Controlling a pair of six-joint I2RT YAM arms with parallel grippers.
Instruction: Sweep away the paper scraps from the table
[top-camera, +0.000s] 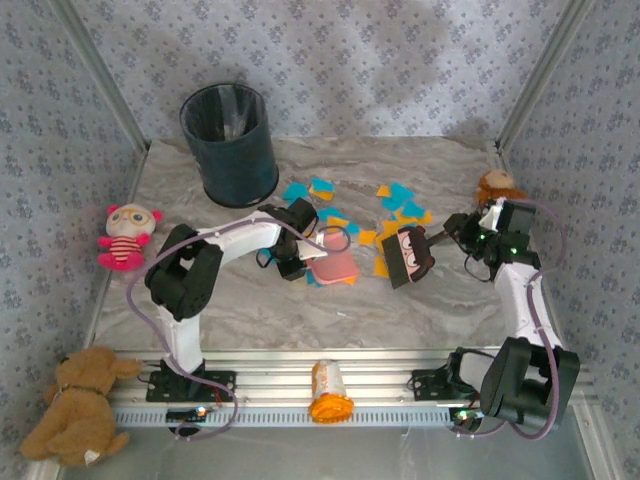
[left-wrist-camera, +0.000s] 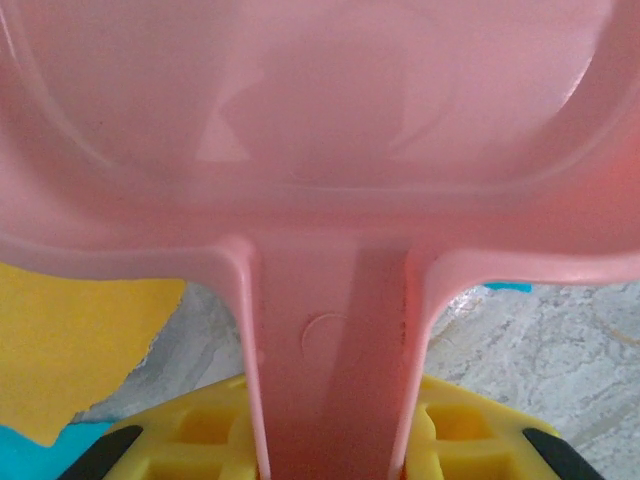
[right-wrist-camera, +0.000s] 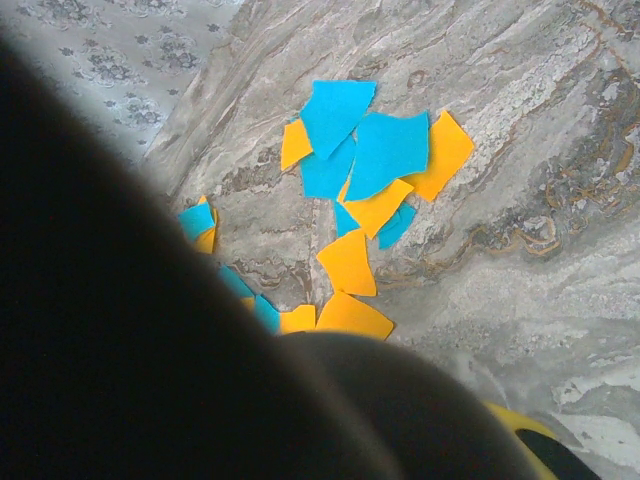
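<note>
Paper scraps (right-wrist-camera: 370, 160) could skid past the pink dustpan (left-wrist-camera: 320, 120) pinched in the left gripper (left-wrist-camera: 330, 435) if the dark brush (top-camera: 405, 256) clamped in the right gripper (top-camera: 440, 238) sweeps hard.

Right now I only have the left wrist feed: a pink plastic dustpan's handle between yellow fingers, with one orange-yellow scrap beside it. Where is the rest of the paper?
Observer: From the top camera, most of the orange-yellow and turquoise paper scraps lie beyond and to the right of the pink plastic dustpan, scattered on the marble-veined table.
Operator: And what is the right arm doing?
Observer: The right gripper holds a dark rounded brush-like tool just right of the dustpan, with a few scraps lying between the two.
</note>
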